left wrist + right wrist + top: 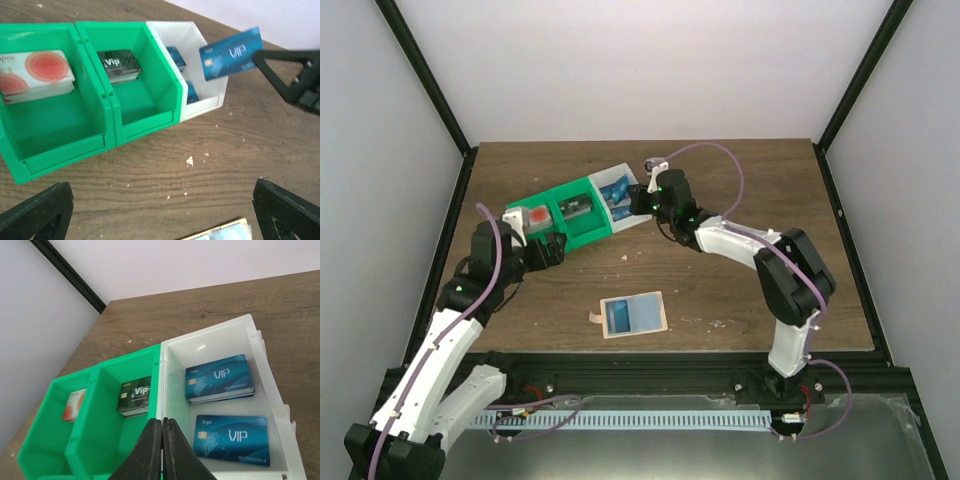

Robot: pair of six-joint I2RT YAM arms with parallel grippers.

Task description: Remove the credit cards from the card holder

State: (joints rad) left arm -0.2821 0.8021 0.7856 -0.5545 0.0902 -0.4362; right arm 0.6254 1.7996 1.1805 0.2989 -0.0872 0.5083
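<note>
Your right pincer [258,54] appears to pinch a glossy blue credit card [231,54] over the white plastic bin [199,36]; left pincer [160,194] spread; flat rectangular card holder [633,314] near the wooden worktop's [750,180] front edge

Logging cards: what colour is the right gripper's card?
The card in the right gripper is blue with white VIP lettering; best in left wrist view.

The blue credit cards [219,379] read "VIP" with a small "logo" — the dark card [135,395] "Vip" — the red-orange card [35,72] perhaps "pos".
</note>
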